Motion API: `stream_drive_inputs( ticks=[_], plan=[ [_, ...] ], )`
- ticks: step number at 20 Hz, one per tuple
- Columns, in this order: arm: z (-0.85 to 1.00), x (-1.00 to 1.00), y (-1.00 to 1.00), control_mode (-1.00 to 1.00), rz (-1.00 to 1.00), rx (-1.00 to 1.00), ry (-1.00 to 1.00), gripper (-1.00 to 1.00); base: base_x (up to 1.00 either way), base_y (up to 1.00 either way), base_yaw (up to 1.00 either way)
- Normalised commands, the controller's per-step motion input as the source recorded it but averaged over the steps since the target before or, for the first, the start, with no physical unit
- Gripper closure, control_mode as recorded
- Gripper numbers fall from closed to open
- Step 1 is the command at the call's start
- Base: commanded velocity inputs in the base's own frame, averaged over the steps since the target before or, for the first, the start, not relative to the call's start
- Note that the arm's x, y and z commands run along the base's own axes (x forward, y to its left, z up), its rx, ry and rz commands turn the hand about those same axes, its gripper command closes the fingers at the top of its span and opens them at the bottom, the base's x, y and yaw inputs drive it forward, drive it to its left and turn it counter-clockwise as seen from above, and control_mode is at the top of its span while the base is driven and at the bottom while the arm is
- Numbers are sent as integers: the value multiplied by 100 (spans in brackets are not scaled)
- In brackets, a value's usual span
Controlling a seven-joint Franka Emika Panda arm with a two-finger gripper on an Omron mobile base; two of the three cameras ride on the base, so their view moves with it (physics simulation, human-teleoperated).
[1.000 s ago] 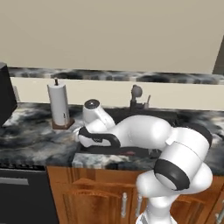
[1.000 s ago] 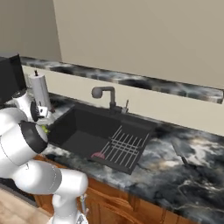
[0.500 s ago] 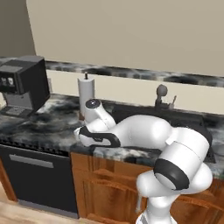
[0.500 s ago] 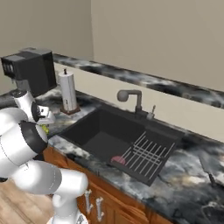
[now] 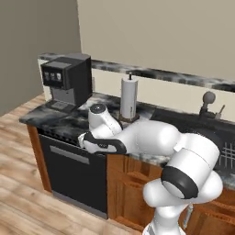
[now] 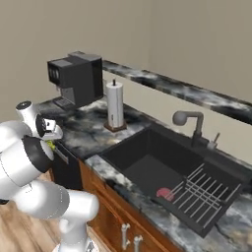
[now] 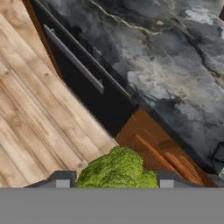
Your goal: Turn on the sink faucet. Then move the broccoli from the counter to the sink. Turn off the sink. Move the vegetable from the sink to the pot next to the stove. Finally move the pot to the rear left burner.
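Gripper (image 7: 111, 181) clamps knobbly green broccoli (image 7: 117, 168).

Base turned left on the spot, coffee machine (image 5: 67, 79) and dishwasher (image 5: 73, 170) now in sight

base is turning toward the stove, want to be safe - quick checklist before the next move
1. Broccoli between the finger tips in the hand view: ok.
2. Gripper closed on it: ok.
3. Pot in sight: not ok, none visible yet.
4. Hand above the counter: not ok, it hangs past the edge, over the wood floor.
5. Faucet off: ok.
6. Paper towel roll upright, clear of the arm: ok.
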Motion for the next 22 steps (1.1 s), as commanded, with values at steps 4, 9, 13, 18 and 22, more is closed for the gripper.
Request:
stream_drive_inputs(
  ticks=[4, 9, 13, 18, 22],
  plan=[
    [0, 0, 0, 100, 0, 0, 0, 100, -6, 53, 38],
    [0, 0, 0, 100, 0, 0, 0, 100, -8, 54, 38],
    [0, 0, 0, 100, 0, 0, 0, 100, -9, 55, 38],
    [0, 0, 0, 100, 0, 0, 0, 100, -10, 54, 38],
    [0, 0, 0, 100, 0, 0, 0, 100, -10, 53, 39]
  ],
)
